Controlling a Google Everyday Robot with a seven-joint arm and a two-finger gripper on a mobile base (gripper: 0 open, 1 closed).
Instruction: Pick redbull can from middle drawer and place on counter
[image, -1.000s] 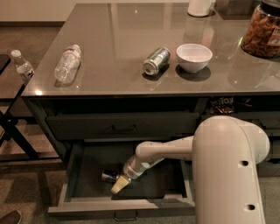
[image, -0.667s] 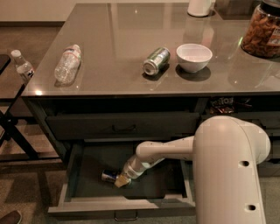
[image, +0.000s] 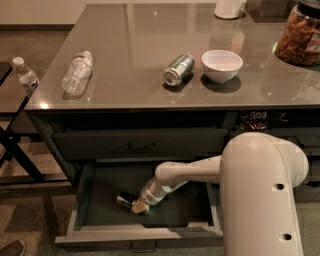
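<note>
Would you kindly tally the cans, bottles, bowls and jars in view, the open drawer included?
Cans: 2 (green can on the counter, redbull can in the middle drawer)
Bottles: 2 (clear bottle on the counter, small bottle left of it)
Bowls: 1 (white bowl)
Jars: 1 (snack jar)
Total: 6
The end effector is in the drawer at the redbull can.

So the arm on this thing is all smooth, glossy off-white plastic, no cables showing anywhere. The big segment (image: 262, 195) at the near right is a fat rounded shell, almost like a capsule, with two small dark round dots on its side that could be screws or holes. From there a much slimmer white tube (image: 192, 172) with a bulgy rounded elbow runs left. The wrist section goes greyish, and the gripper (image: 140, 206) at the end looks tan-yellow, sitting down inside the open middle drawer (image: 100, 235).
</note>
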